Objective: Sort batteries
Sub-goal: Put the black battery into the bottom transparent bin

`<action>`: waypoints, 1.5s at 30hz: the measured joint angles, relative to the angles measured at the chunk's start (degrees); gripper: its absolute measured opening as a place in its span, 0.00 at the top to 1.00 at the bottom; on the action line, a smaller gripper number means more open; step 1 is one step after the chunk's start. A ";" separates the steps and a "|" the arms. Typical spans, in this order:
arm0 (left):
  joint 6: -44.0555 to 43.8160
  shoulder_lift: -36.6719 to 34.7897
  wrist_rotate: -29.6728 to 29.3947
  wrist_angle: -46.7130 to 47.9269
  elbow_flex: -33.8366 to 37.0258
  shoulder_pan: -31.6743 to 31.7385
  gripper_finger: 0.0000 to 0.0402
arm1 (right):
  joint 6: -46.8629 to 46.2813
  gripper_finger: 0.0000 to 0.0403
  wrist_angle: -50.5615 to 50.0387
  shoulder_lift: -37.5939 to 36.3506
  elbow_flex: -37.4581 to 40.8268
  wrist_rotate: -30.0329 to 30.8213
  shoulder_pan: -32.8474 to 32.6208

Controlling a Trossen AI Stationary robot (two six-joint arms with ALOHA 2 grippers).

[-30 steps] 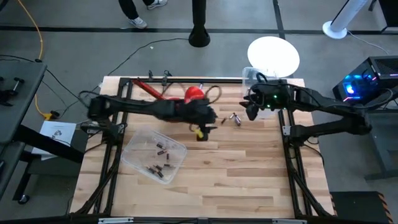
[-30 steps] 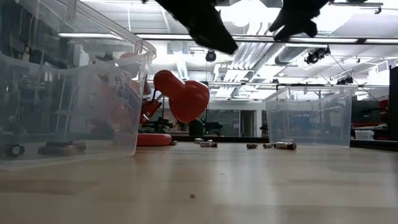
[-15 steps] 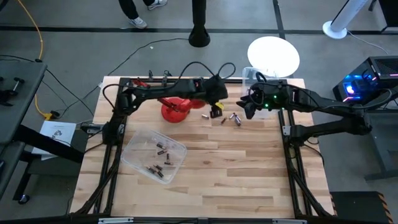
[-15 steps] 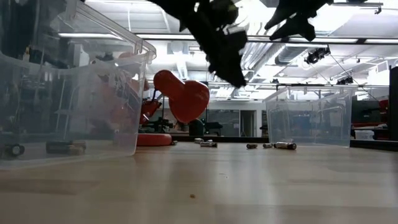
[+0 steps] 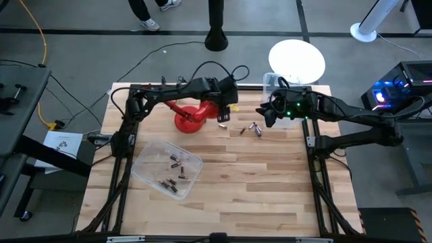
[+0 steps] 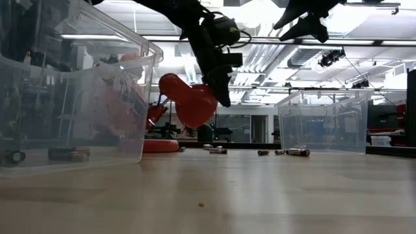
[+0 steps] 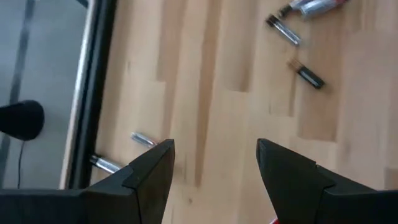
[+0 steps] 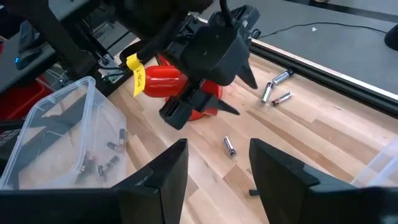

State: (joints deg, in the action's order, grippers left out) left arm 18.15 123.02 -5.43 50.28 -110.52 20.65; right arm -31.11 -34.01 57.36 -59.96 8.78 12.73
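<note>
Several loose batteries lie on the wood near the table's far edge: one [image 5: 223,125] by my left gripper, others [image 5: 254,128] toward the right, seen closer in the left wrist view [image 7: 308,74]. More batteries [image 5: 172,172] lie in a clear bin [image 5: 192,160]. My left gripper [image 5: 225,118] hangs open above the table, fingers pointing down, beside the red plunger-like tool [image 5: 192,116], with two batteries [image 7: 144,139] just beyond its fingers. My right gripper [image 5: 264,116] hovers open, higher up, right of the loose batteries [image 8: 229,146].
A second clear bin [image 5: 273,82] stands at the table's far right corner, behind my right gripper; it also shows in the low view [image 6: 323,120]. The red tool stands upright on its base [image 6: 159,145]. Black frame rails [image 5: 125,155] run along the table's sides. Bare wood lies toward the near edge.
My left gripper has swung from above the table's middle, near the bin, toward the far edge and come down beside the red tool, over the loose batteries. The batteries and bins have stayed put. My right arm has kept nearly still.
</note>
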 joint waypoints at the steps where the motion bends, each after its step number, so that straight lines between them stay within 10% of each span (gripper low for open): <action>1: -0.02 0.00 0.16 1.46 -0.06 0.11 0.45 | 0.00 0.59 0.14 0.00 0.00 0.00 0.00; 19: 3.08 -0.04 -4.11 18.15 0.06 3.48 0.45 | 1.26 0.59 1.06 2.21 0.00 0.12 0.00; 45: -6.76 -0.20 0.61 13.95 0.11 5.81 0.45 | 1.55 0.59 4.32 2.60 -0.02 0.22 0.02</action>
State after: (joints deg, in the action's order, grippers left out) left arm 11.39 122.83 -4.82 64.23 -110.41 26.47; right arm -29.56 -29.69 59.96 -59.99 9.00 12.75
